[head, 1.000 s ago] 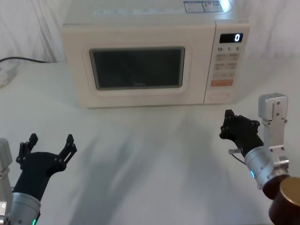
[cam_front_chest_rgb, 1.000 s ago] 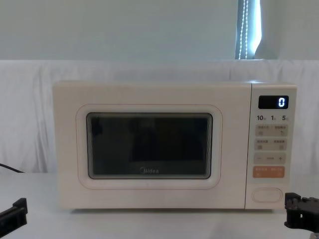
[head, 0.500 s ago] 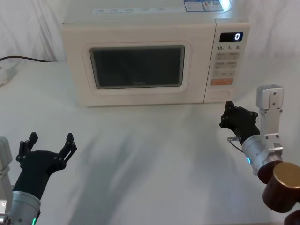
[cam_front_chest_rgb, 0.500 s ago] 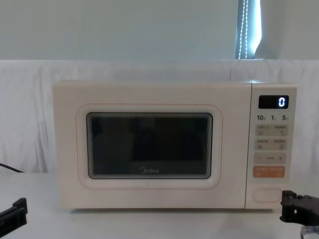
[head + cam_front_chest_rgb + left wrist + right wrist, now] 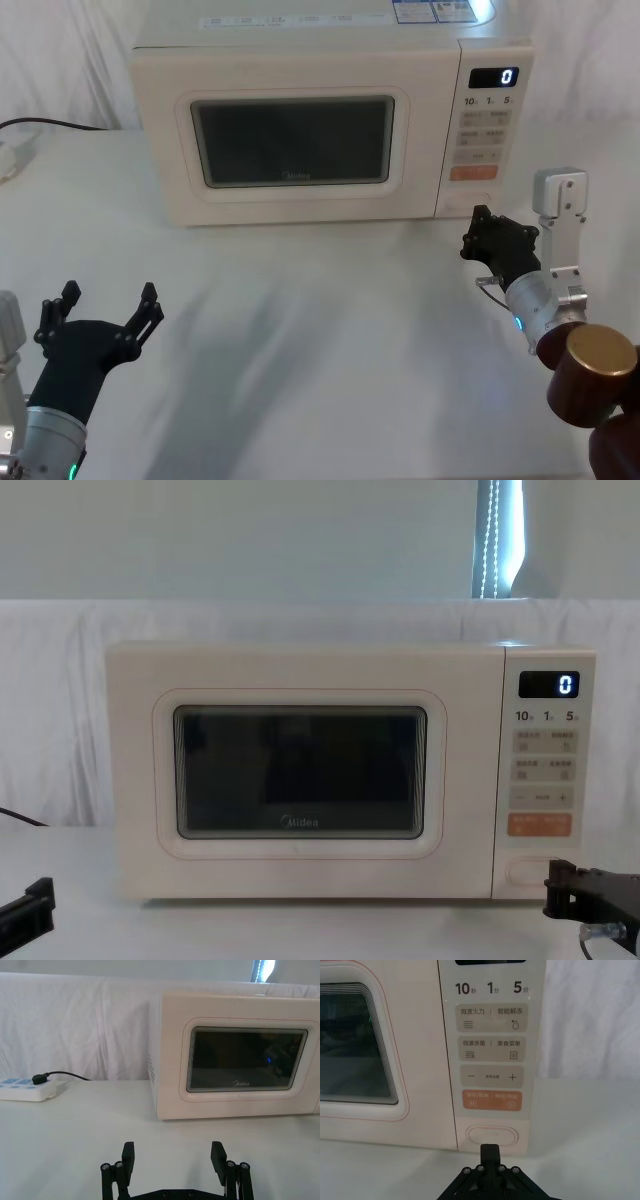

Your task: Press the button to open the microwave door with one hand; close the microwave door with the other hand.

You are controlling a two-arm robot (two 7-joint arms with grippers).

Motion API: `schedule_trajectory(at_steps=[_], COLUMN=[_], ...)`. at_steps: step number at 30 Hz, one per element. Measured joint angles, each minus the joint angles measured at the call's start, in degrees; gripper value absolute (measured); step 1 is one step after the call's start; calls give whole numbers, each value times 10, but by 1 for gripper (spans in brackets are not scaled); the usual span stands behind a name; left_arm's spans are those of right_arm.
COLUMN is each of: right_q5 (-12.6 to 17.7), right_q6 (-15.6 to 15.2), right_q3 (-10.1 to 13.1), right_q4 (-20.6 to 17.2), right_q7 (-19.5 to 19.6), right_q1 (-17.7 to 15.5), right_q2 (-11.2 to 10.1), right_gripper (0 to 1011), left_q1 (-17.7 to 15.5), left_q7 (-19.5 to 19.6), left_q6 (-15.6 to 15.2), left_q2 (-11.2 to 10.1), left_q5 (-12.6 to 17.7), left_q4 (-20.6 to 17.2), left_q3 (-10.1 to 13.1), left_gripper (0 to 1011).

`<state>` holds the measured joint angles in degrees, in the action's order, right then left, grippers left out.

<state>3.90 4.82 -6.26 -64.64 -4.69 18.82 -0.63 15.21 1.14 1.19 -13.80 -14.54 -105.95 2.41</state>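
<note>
The microwave door (image 5: 291,152) is shut flush with the cream oven body, its dark window facing forward, with the control panel (image 5: 484,128) to its right showing a lit "0" on the display. The right gripper (image 5: 478,232) is just in front of the panel's lower end, close to the button (image 5: 470,203), its black fingers drawn together. The left gripper (image 5: 106,312) is well in front of the door's left side, low over the white table (image 5: 320,330), its fingers spread apart.

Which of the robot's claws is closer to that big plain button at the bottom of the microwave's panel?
The right gripper sits just before the button; the left gripper waits far back, open.
</note>
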Motion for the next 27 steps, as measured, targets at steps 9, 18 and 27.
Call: schedule_trajectory(at_steps=[9,18,27], right_q5=[1,0,0], right_q6=[21,35,51], right_q3=[3,7,13], right_q4=[52,91,133], right_q7=[-4,-4,-4], right_q1=[33,55,78], right_q2=[7,11,13], right_gripper=[0,0,0], left_q1=[0,0,0], left_q7=[0,0,0], left_q6=[0,0,0], left_q2=[0,0,0], left_q5=[0,0,0], left_q4=[0,0,0], left_q3=[0,0,0], left_gripper=[1001,1001,1001])
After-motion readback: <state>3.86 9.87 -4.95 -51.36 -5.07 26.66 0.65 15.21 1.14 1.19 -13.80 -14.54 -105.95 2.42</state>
